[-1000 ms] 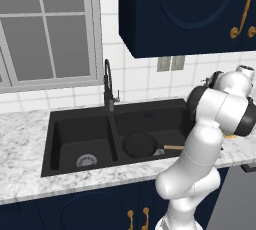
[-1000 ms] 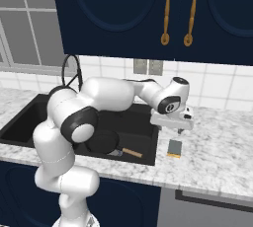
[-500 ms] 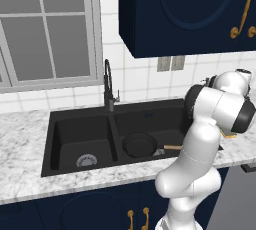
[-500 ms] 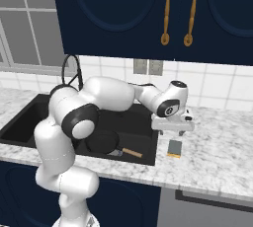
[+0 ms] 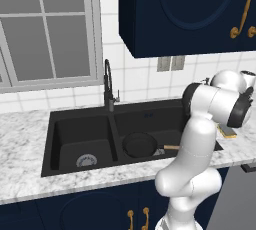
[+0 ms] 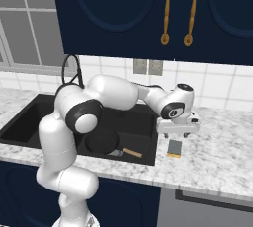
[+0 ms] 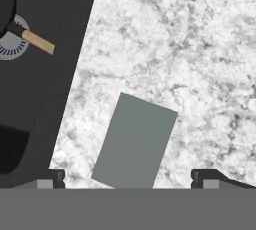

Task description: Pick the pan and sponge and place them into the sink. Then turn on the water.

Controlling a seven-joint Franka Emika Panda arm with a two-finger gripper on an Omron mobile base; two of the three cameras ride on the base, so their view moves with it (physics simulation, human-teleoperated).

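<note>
The black pan (image 6: 103, 141) lies in the right basin of the black sink (image 6: 141, 122), its wooden handle (image 6: 131, 152) pointing toward the front right corner. On the marble counter just right of the sink lies the sponge (image 6: 174, 148), grey-green top up. My gripper (image 6: 177, 134) hangs open a short way above the sponge, nothing between its fingers. In the hand view the sponge (image 7: 135, 144) sits between the two fingertips (image 7: 210, 176), slightly rotated, with the pan handle (image 7: 37, 41) and a silver drain (image 7: 10, 51) at the upper left. The dark faucet (image 5: 107, 84) is dry.
Navy wall cabinets (image 6: 148, 14) hang over the counter. The marble counter (image 6: 222, 147) stretches right of the sink. The left basin (image 5: 82, 141) holds just its drain. A window (image 5: 47, 26) is behind the sink, and a wall outlet (image 6: 148, 66) sits on the tiles.
The hand has shifted slightly right and down toward the sponge, jaws still wide. Pan and sponge have not moved.
</note>
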